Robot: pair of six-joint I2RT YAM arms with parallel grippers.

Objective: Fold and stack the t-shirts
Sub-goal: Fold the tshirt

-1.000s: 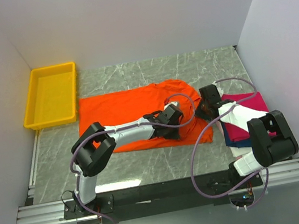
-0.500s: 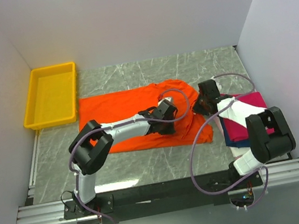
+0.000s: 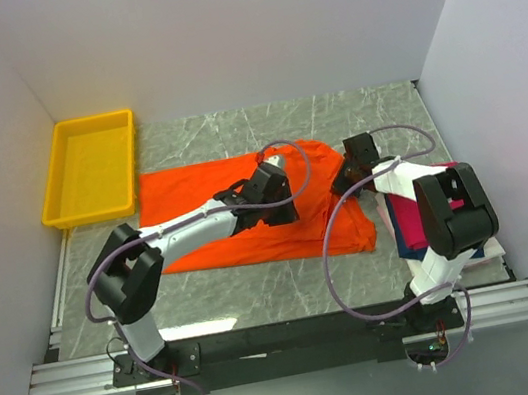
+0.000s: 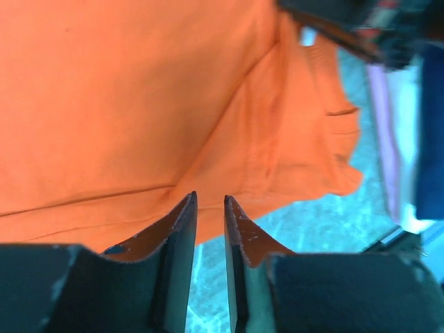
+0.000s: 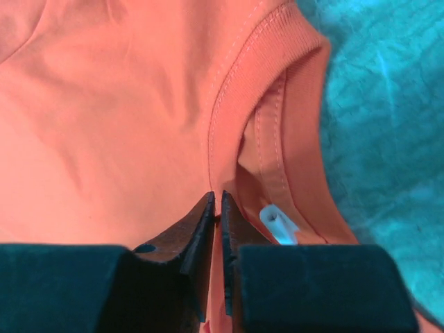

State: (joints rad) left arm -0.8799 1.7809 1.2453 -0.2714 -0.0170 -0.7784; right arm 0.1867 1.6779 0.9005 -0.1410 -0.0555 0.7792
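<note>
Overhead view first: bright orange cloth t-shirt point(image 3: 191, 184) is lying spread across the middle of the grey-green marble-look tabletop point(image 3: 260, 294), with its right part rumpling and doubling over itself; the left gripper point(image 3: 285, 212) is hanging over the shirt's middle, its arm reaching in from the near left; the right gripper point(image 3: 345, 182) is sitting at the shirt's right end, by the neck; just right of that, partly under the right arm, folded shirts are lying in a stack, a magenta-pink cloth t-shirt point(image 3: 408, 224) on top and a navy blue cloth t-shirt point(image 3: 410, 252) peeking out beneath; something white is sticking out at the stack's near right corner, can't tell what; a shallow rectangular yellow plastic tray point(image 3: 87, 171) is sitting at the far left, just beside the orange t-shirt's left end.

Left wrist view: the left gripper point(image 4: 209, 208) is holding its jaws a narrow slit apart with nothing between them, so it's gripping nothing; the orange t-shirt point(image 4: 125, 104) is filling most of the picture, its edge lying on the table right by the fingertips.

Right wrist view: the right gripper point(image 5: 216, 202) is clamping onto the orange t-shirt point(image 5: 104, 125), jaws nearly together with a thin fold of cloth pinched between them, right beside the ribbed orange neckband point(image 5: 295, 83); a small white tag point(image 5: 277, 225) is poking out inside the collar.
</note>
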